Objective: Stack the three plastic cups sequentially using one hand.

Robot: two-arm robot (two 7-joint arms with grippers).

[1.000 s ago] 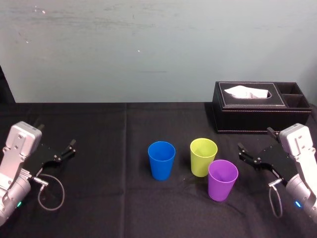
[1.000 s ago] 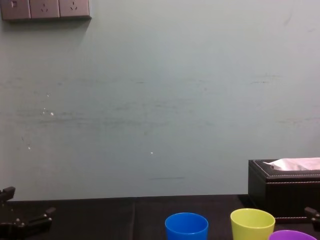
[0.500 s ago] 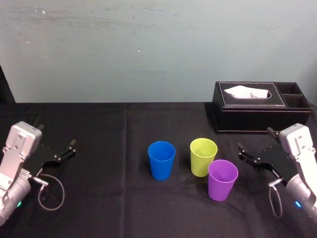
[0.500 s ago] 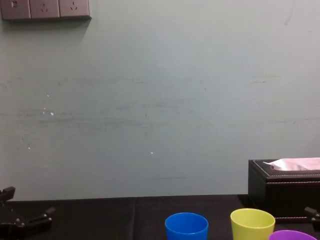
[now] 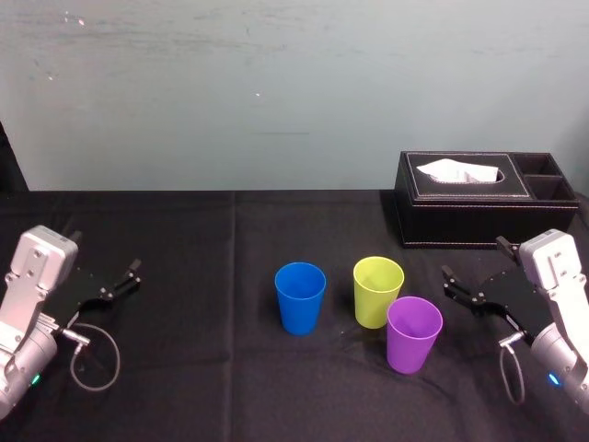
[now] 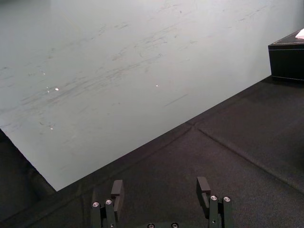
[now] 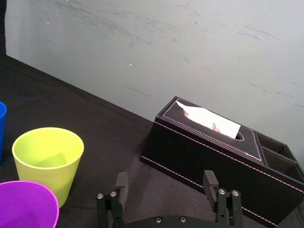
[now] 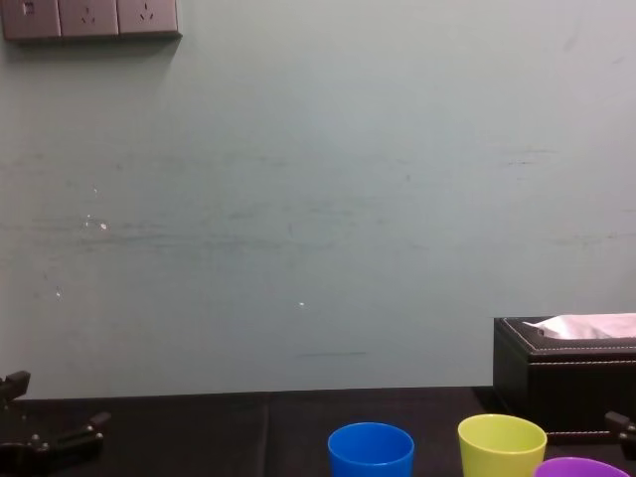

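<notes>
3 cups (image 5: 300, 296) (image 5: 378, 290) (image 5: 413, 332), 1 tiss. box (image 5: 460, 216), 2 hands (image 5: 120, 281) (image 5: 474, 262)

- A black cloth-covered table (image 5: 202, 368) runs back to a plain pale wall (image 5: 276, 92).
- Three cups stand upright near the table's middle, none inside another.
- The blue tapered plastic cup (image 5: 300, 296) is the leftmost.
- The yellow-green tapered plastic cup (image 5: 378, 290) stands to its right, apart from it.
- The purple tapered plastic cup (image 5: 413, 333) is nearest the robot, just in front and to the right of the yellow-green one.
- A black rectangular tissue box (image 5: 460, 216) sits behind and to the right of the cups, near the wall.
- The left gripper (image 6: 160, 183) is at the table's left side, well apart from the blue cup.
- The right gripper (image 7: 165, 175) is to the right of the purple cup, in front of the tissue box.
</notes>
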